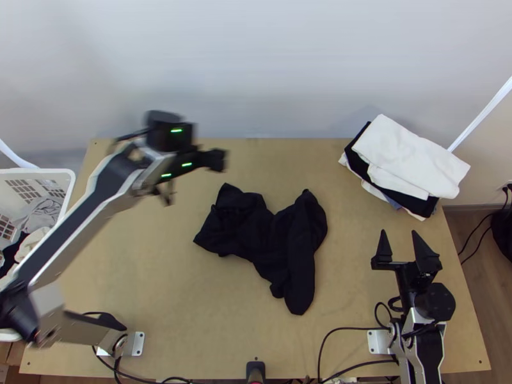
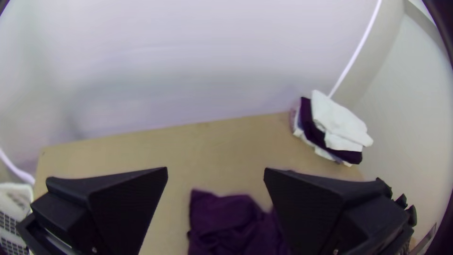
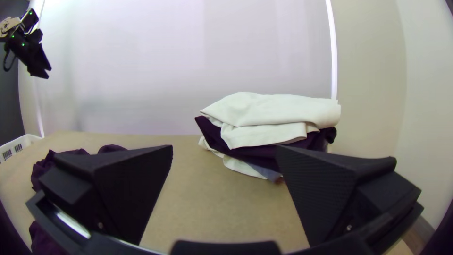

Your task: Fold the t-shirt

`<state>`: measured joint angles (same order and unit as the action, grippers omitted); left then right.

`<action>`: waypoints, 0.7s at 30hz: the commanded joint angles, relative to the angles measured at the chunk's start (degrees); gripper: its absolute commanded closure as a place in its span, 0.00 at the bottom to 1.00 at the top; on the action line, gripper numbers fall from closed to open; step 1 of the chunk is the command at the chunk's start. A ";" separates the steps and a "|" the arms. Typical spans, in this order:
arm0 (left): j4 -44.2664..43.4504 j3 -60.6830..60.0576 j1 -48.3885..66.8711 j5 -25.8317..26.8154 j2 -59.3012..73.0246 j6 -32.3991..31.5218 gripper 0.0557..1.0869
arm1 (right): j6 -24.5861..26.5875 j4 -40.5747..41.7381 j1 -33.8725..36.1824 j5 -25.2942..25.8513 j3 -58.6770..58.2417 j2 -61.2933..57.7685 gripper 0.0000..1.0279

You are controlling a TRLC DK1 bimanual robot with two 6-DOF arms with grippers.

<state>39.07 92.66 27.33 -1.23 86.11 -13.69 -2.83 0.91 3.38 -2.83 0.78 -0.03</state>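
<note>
- T-shirt (image 1: 243, 233), black, on the middle of the table (image 1: 160, 269), bunched and creased rather than spread; both grippers stand apart from it.
- Nearest, along the table's near edge, black cables (image 1: 345, 329) run between two metal brackets (image 1: 379, 342) at the arms' bases.
- A little farther in, on the near right, the right gripper (image 1: 399, 237) points toward the far side. Its two flat black fingers are spread wide, with nothing between them.
- Beyond the near edge, the shirt's right part makes a long, narrow lobe whose rounded end points toward the near edge. A wider, crumpled part lies to the left, joined to it through the middle, and the far outline dips between two raised corners.
- At the left side, a white basket (image 1: 61, 172) with slotted walls holds loose white, grey and black cloths.
- Farther out, the left gripper (image 1: 195, 178) is raised above the table, past the shirt's left part in the top view. Its fingers are wide apart and hold nothing.
- At the far right corner, a stack of folded clothes (image 1: 409, 157) sits slightly uneven: white on top, black under it, then more white and a bit of blue.
- Farthest, a pale wall (image 1: 256, 64) rises behind the table.
</note>
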 commanded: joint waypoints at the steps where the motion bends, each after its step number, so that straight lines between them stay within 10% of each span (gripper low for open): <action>1: 5.32 -7.23 -3.87 2.11 -8.41 3.23 0.04 | -0.60 -0.91 -0.56 0.28 -0.34 0.12 0.04; 21: 15.77 -31.58 -17.58 12.31 -25.99 4.82 0.04 | -0.86 -1.79 -8.56 3.80 -0.25 0.21 0.04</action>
<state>54.39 62.35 10.11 10.13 61.87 -8.51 -3.01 0.32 -4.43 0.25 0.78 -0.05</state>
